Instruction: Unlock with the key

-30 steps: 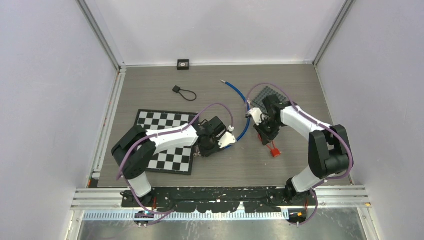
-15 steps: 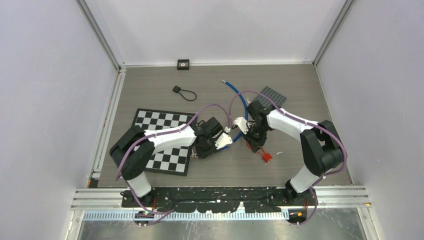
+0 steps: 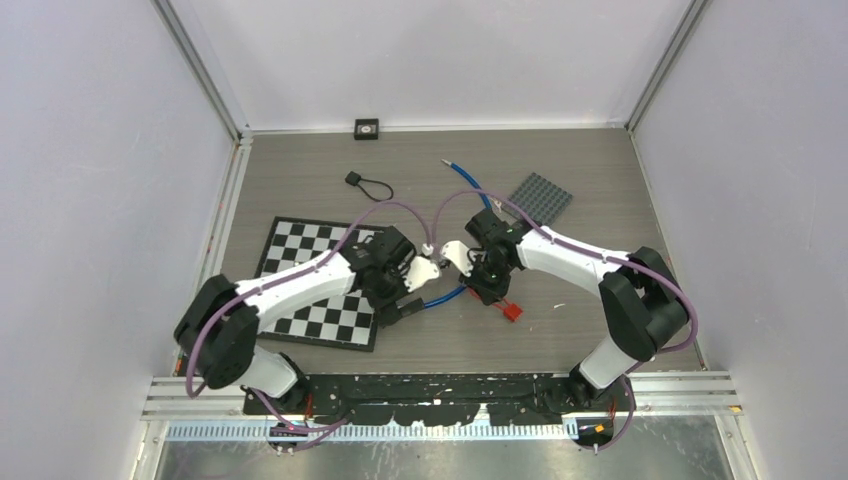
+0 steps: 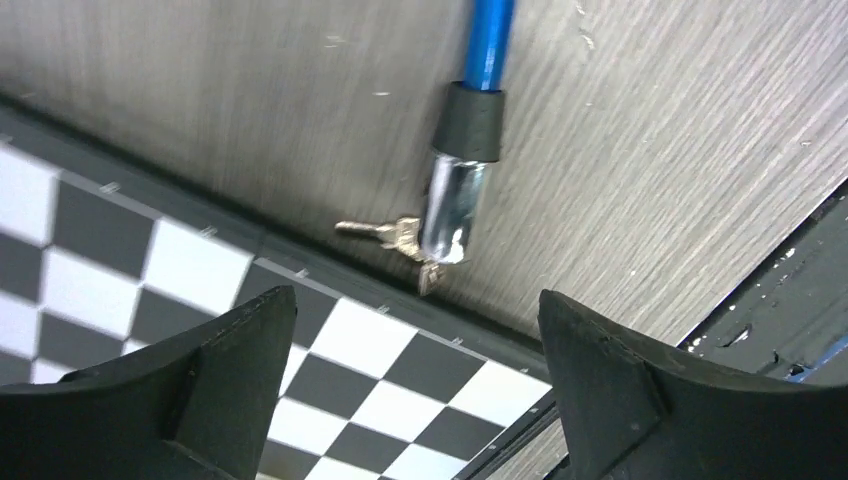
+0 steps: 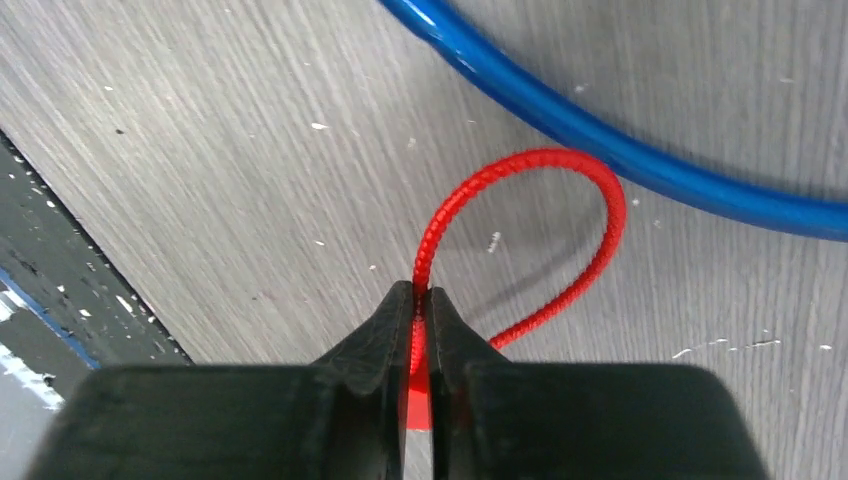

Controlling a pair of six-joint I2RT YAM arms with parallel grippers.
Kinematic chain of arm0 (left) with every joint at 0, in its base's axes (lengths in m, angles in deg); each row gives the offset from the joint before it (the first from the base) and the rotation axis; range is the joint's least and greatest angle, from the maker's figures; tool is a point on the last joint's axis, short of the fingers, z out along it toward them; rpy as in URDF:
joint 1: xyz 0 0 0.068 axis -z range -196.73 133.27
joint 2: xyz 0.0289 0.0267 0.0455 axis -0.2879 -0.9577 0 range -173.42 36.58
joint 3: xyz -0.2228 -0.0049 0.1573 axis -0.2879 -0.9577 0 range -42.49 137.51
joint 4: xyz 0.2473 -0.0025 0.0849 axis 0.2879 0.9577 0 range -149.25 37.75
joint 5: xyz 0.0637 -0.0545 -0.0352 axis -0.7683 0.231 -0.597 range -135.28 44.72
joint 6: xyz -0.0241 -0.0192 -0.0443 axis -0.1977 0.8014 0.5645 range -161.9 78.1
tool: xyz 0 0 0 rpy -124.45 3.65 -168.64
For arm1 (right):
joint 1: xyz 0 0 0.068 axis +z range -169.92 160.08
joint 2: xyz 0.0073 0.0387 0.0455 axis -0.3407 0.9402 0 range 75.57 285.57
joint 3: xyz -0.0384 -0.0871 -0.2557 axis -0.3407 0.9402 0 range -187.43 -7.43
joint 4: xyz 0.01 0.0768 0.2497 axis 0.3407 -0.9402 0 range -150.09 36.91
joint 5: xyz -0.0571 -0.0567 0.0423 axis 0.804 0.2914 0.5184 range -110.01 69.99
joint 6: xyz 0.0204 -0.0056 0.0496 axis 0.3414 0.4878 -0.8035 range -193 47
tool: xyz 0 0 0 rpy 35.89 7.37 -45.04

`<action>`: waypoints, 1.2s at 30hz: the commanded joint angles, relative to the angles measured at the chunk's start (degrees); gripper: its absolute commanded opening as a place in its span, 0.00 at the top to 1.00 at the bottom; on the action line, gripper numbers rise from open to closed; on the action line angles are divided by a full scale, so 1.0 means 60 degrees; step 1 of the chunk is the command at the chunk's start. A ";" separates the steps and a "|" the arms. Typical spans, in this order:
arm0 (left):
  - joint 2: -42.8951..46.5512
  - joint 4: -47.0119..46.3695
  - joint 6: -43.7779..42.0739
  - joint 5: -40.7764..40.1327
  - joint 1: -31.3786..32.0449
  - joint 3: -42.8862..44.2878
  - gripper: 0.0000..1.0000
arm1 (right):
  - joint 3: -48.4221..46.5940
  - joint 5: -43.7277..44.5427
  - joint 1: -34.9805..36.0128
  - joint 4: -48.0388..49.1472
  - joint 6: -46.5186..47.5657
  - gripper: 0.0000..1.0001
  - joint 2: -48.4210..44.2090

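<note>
**Key (image 4: 392,231) small and slick, lying at the lock (image 4: 450,212) under an open left gripper (image 4: 412,300)**

Top view: the left gripper hangs over the right edge of the board (image 3: 300,245), where the blue cable (image 3: 470,180) ends. The right gripper (image 3: 490,292) sits just beside it, low over the table (image 3: 600,330), with a red cord (image 3: 512,312) trailing on its near side. A grey plate (image 3: 540,197) and a black loop (image 3: 368,184) lie well beyond both hands, out of the way.

Left wrist: the jaws stand wide with nothing between them. Straight below them the chrome lock caps the cable end, and the key touches its tip. Both lie just off the board's rim. Whether the key sits in the keyhole cannot be told. The key looks thin, hard and light, probably slippery, and it lies flat, so there is little to pinch. Its wide head seems the best hold. The rim close by may crowd one finger. The round lock could roll, and the springy cable could swing it, so it likely needs steadying.

Right wrist: the fingers are pinched tight on the cord, whose coiled loop arches just ahead of the tips and looks soft and stretchy. The cable passes beyond the loop, and whether they touch is unclear.
</note>
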 commanded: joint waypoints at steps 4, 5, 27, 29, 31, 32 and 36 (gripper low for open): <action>0.1764 -0.1189 -0.0215 0.0103 -0.0797 -0.0425 0.04 | -0.0197 0.0326 0.0810 -0.0162 0.0222 0.52 -0.0066; 0.1875 -0.1185 -0.0263 0.0039 -0.0846 -0.0474 0.04 | -0.0160 0.0385 0.0810 -0.0212 0.0200 0.44 -0.0121; 0.2222 -0.1204 -0.0381 -0.0366 -0.0993 -0.0265 0.02 | 0.1434 0.1964 0.0504 -0.0269 -0.0492 0.15 -0.0988; 0.2310 -0.1220 -0.0352 -0.0404 -0.0993 -0.0300 0.02 | 0.1396 0.1961 0.0433 -0.0263 -0.0425 0.19 -0.0729; 0.2478 -0.1256 -0.0358 -0.0506 -0.0993 -0.0377 0.02 | 0.1299 0.1903 0.0430 -0.0298 -0.0360 0.28 -0.0449; 0.2577 -0.1267 -0.0359 -0.0578 -0.0993 -0.0406 0.02 | 0.1227 0.1818 0.0421 -0.0355 -0.0323 0.33 -0.0365; 0.2961 -0.1217 -0.0382 -0.0781 -0.1146 -0.0403 0.02 | 0.0822 0.1227 0.0541 -0.0763 -0.0061 0.59 -0.0042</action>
